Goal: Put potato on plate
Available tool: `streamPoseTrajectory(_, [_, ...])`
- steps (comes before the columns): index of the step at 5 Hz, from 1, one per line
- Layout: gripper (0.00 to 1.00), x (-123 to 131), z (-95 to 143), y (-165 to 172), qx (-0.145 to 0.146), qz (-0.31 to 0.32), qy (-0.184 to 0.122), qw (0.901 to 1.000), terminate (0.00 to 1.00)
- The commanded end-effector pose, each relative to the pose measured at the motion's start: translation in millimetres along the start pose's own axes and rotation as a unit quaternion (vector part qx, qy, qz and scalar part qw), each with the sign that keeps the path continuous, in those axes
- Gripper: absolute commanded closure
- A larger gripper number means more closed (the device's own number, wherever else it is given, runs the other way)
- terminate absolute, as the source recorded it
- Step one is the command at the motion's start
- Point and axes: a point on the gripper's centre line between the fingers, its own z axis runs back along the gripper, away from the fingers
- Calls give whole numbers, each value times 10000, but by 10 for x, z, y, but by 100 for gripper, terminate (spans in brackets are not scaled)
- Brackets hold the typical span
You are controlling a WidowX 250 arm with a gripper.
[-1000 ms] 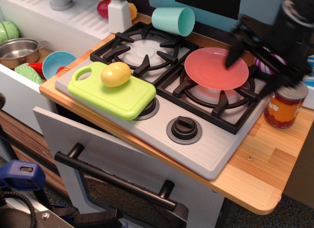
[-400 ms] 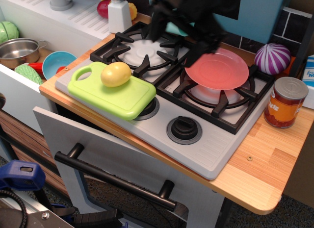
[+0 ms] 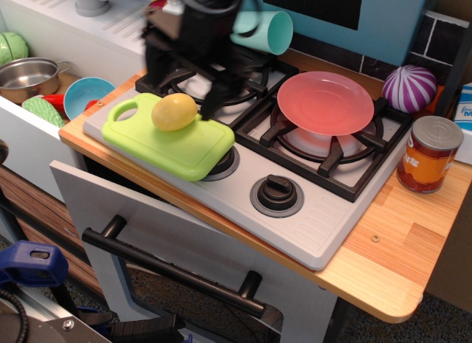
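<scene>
While the tool [image 3: 184, 99] hovers spread and empty, the wooden counter [image 3: 391, 262] carries a stove [image 3: 310, 210].

The wooden surface [image 3: 402, 236] carried a toy stove [image 3: 310, 225] centrally, with a can [image 3: 428, 154] at 3 o'clock.

- The gripper [image 3: 184, 81] is black all over, smeared by motion blur (edges soft, no markings legible).
- Two dark fingers [image 3: 213, 98] taper to narrow tips.
- Above them sits a bulkier black body, blocky and angular, just behind the cutting board [image 3: 173, 140].
</scene>
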Motion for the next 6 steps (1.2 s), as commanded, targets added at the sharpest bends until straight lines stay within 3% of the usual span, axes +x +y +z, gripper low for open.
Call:
streamPoseTrajectory(1, [0,55,67,153,14,49,-491,9988,0])
streamPoseTrajectory(3, [0,154,-45,221,-57,-262,-626,9977,0])
streamPoseTrajectory(6, [0,118,-259,211,-371,-413,-554,9969,0])
